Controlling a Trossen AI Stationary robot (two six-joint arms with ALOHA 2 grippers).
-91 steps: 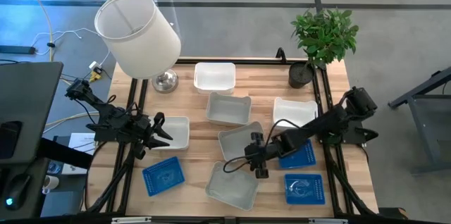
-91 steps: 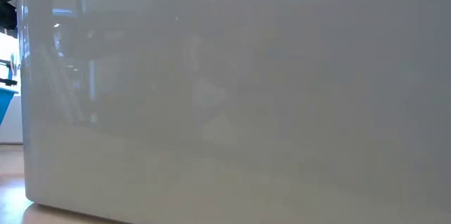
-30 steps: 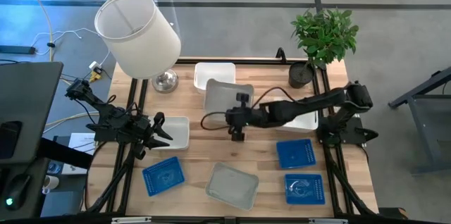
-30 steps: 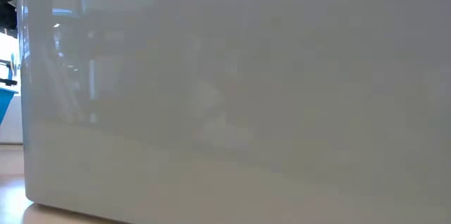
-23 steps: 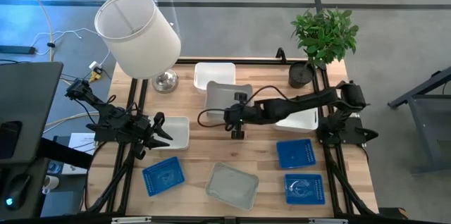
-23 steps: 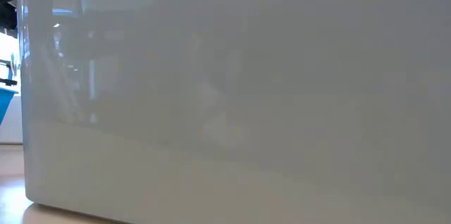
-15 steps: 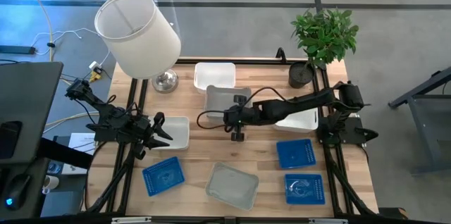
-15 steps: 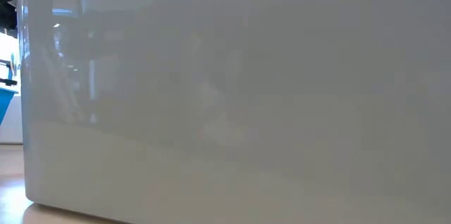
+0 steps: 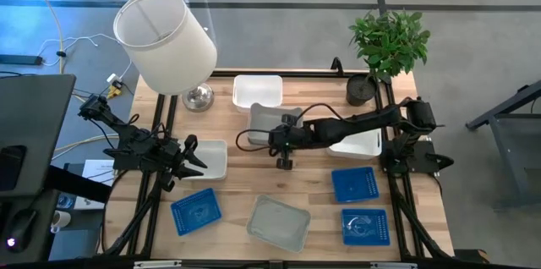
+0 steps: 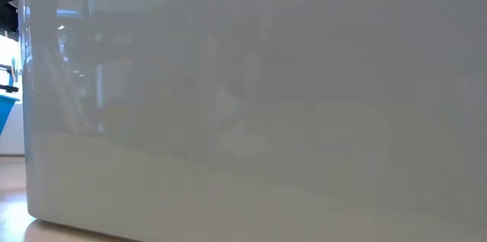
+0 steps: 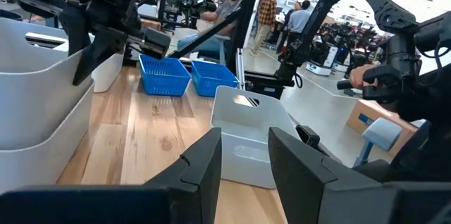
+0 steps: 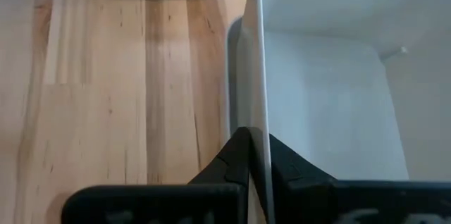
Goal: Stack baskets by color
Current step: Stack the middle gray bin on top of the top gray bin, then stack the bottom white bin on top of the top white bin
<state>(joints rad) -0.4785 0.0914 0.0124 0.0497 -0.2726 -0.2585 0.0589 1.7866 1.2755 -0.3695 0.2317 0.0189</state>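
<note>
I've carried the translucent grey plastic basket [image 9: 272,122] up the wooden counter [image 9: 232,189] and lowered it into the grey one at centre. My right tool [image 12: 258,155] stays pinched shut on its wall. Two greys nested; the third [image 9: 277,222] waits near the front edge. Left tool [image 9: 191,156] idles, part open, over a white basket [image 9: 210,161].

Pale wood planks with darker grain streaks are seen on the table [image 9: 232,186]. Three baskets [image 9: 196,211] are coloured blue with a lighter printed pattern on their bases. White is shown by the basket [image 9: 257,90] at the far edge, translucent grey by the near basket [image 9: 279,222]. A white lampshade [image 9: 165,42] and a green-leaved plant [image 9: 390,39] in a black pot [image 9: 360,90] are seen.
</note>
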